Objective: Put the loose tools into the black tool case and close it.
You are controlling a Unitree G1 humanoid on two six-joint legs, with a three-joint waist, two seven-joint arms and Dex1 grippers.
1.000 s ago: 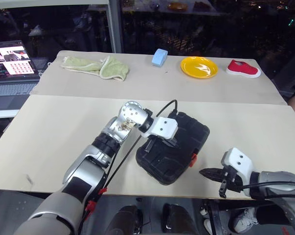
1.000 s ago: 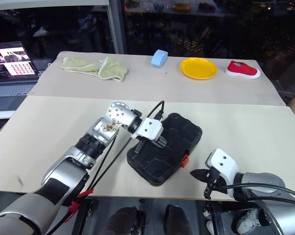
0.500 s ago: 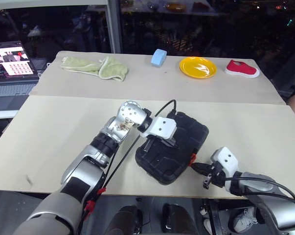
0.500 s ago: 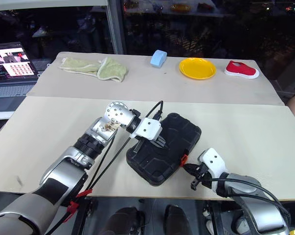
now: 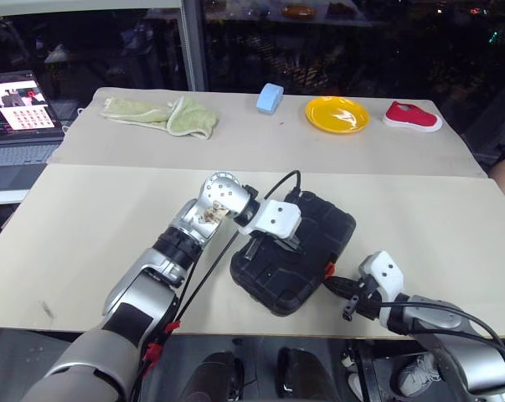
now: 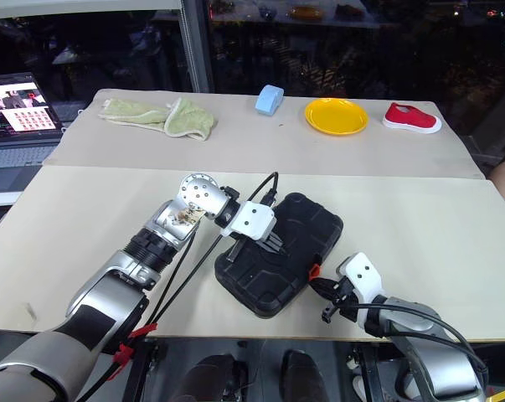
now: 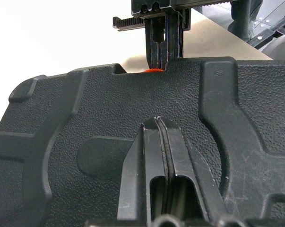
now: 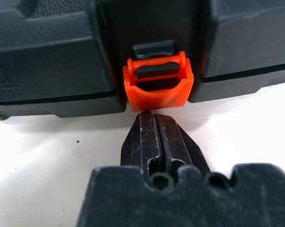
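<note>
The black tool case lies with its lid shut near the table's front edge. No loose tools are in sight; they are hidden or out of view. My left gripper is shut, its tips resting on top of the lid. My right gripper is also shut and empty, low over the table at the case's front edge. Its tips sit right below the small orange latch, touching or nearly touching it. That latch hangs on the case's front rim.
On the far table stand a green towel, a blue block, a yellow plate and a red shoe. An open laptop sits off the table's left side. A black cable loops over the left wrist.
My right gripper has moved left along the table's front edge, from just right of the case up to its orange latch. The left gripper has stayed on the lid.
</note>
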